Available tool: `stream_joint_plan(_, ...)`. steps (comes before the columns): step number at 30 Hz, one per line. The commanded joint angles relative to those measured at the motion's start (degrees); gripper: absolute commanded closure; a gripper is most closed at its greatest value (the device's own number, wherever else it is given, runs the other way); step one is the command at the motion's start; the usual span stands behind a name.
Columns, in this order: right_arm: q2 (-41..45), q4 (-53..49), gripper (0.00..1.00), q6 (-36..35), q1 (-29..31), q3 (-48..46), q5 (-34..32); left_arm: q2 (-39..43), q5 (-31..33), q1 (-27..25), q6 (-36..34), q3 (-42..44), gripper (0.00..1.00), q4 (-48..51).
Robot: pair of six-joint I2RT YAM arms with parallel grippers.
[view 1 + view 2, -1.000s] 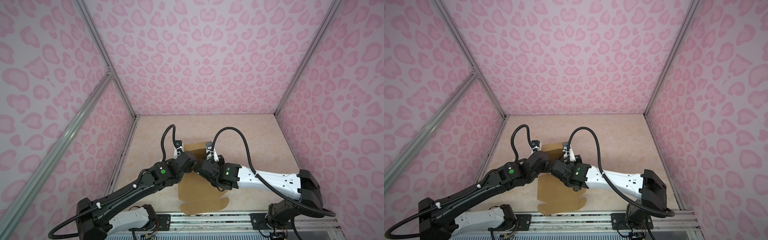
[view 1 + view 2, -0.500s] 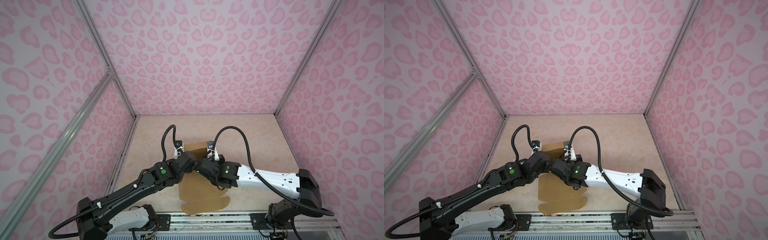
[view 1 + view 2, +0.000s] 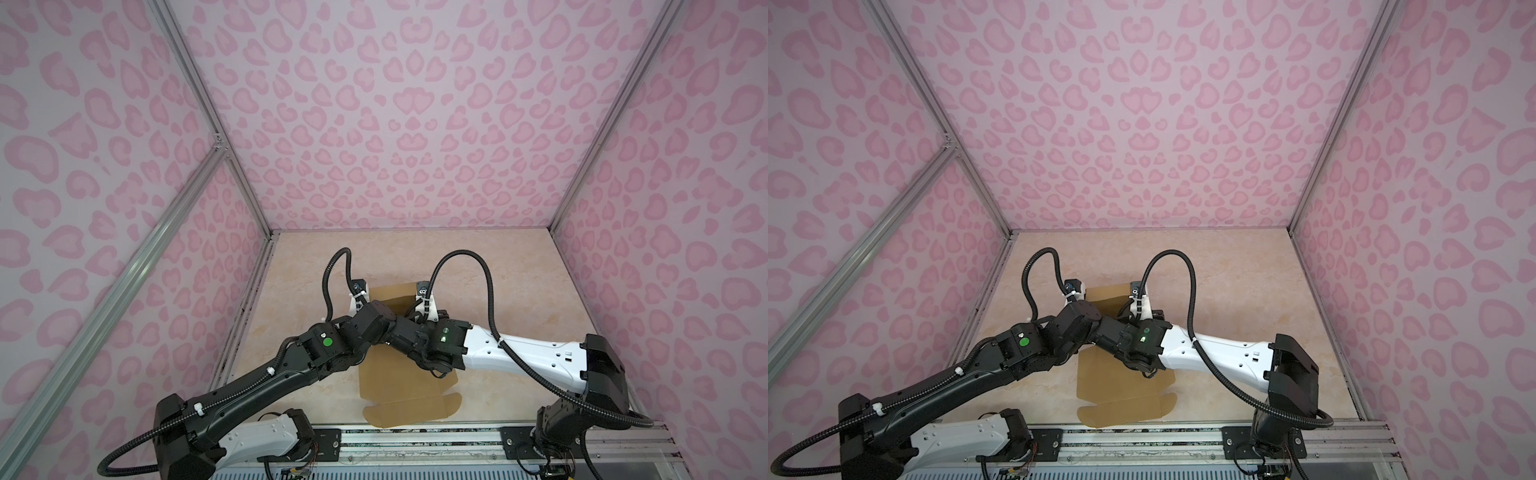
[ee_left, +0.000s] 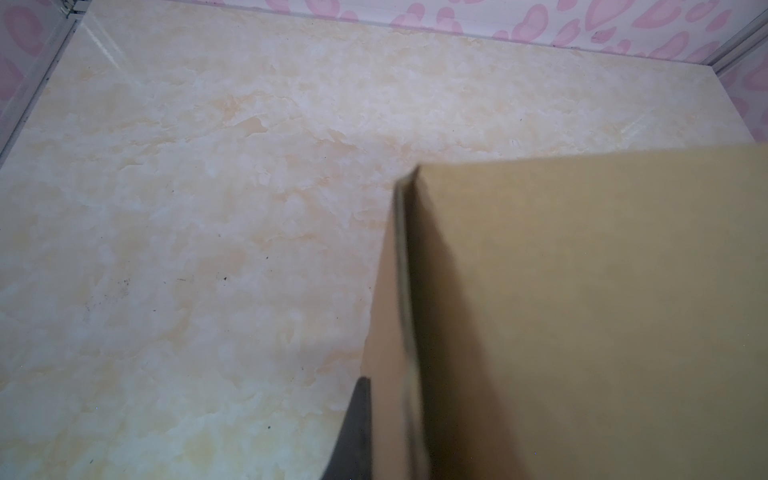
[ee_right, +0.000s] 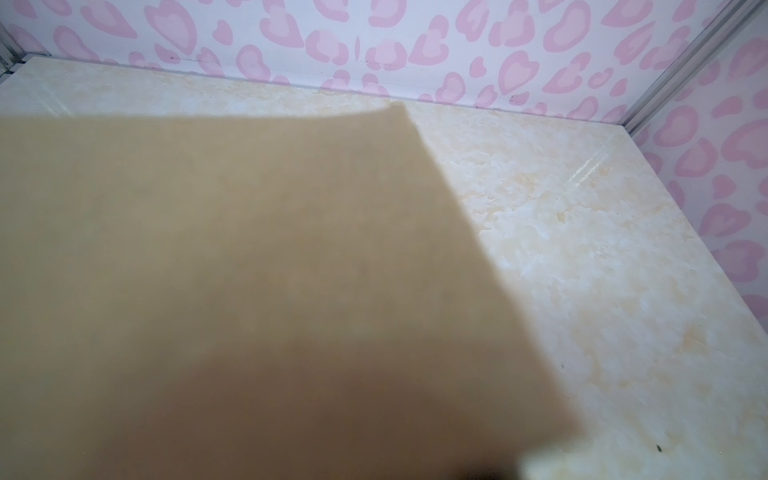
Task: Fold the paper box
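working over a smooth marbled table [image 3: 519, 282], so risks skating the whole paper box [image 3: 407, 382] sideways if the two arms pull unevenly. finds it front-middle between the arms, part-folded, near tabbed flap [image 3: 411, 409] flat by the front rail, far panels lifted under both wrists. may bow or crease the big raised panel [image 5: 249, 270] off its score line if pushed from one side only. has the left gripper [image 4: 382, 432] clamped together on the upright side wall [image 4: 388, 332] (one dark finger showing outside it), so can kink or tear that thin edge by twisting. has the right gripper [image 5: 486, 473] closed too, tips buried under the card; cannot tell whether actually pinching it, so may slip and let the panel spring back down. may also leave the wall leaning, spoiling the later tuck.
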State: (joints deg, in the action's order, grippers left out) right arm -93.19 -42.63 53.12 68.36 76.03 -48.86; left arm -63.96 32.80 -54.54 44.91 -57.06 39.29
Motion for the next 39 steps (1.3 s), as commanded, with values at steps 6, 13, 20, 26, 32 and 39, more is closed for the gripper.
stream_joint_plan(6, 3.3, 7.8, 1.0, -4.5, -0.5, -4.3, 5.6, -0.1, 0.9, -0.2, 0.9, -0.5, 0.97, -1.7)
stream_joint_plan(13, 3.5, 7.5, 1.0, -4.4, -1.2, -4.0, 8.2, -0.4, 0.5, -0.2, 0.6, -1.0, 0.97, -1.7)
stream_joint_plan(20, 4.4, 8.0, 0.9, -4.4, -1.2, -4.7, 9.1, -0.4, 0.8, -0.2, 0.7, -1.0, 0.97, -1.4)
stream_joint_plan(26, 5.8, 8.4, 0.77, -4.0, -1.0, -5.5, 9.6, -0.5, 1.0, -0.2, 0.9, -0.9, 0.96, -1.3)
stream_joint_plan(32, 6.8, 8.3, 0.67, -4.0, -0.4, -5.8, 10.7, -1.1, 1.4, -0.2, 1.1, -1.2, 0.96, -1.1)
stream_joint_plan(39, 8.9, 8.4, 0.58, -3.8, 0.9, -6.7, 11.9, -1.8, 1.9, -0.2, 1.2, -1.3, 0.96, -0.5)
